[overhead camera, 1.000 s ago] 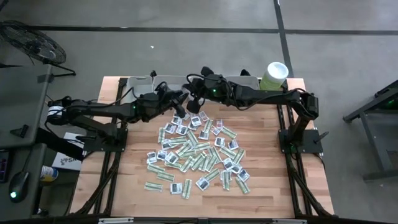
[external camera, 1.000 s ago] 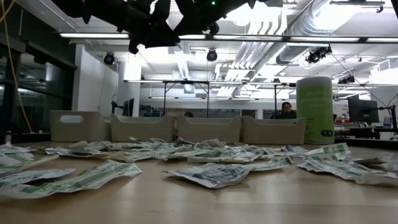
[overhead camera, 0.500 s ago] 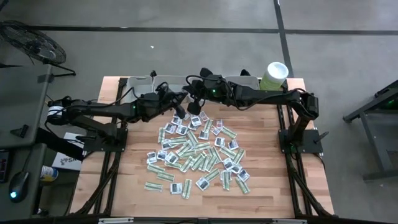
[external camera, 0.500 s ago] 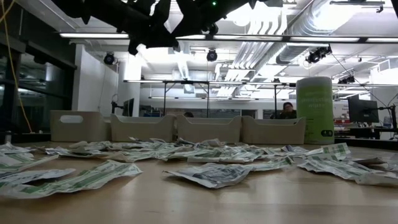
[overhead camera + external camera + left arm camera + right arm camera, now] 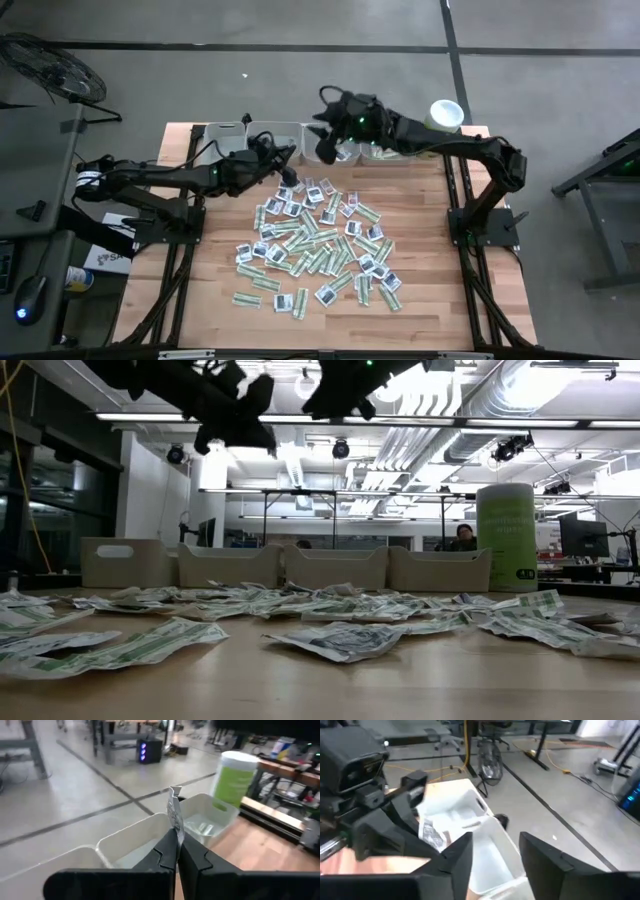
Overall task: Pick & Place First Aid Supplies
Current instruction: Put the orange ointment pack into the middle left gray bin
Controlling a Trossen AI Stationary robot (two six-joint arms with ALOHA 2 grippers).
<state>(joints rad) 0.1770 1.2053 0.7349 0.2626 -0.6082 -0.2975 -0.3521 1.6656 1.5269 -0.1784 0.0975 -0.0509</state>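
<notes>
One sachet pinched in left pincer, right pincer apart

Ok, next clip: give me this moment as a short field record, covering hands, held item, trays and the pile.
left hand: shut on a sachet, raised near the trays
right hand: open, empty, above the trays
trays: white row along the table's far edge
tub: green, white lid, far right corner
pile: many sachets scattered mid-table

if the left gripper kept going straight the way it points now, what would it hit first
Probably the white trays at the table's far edge. The left gripper, shut on a sachet, points over their rims toward the green tub further back; depth is hard to judge.
</notes>
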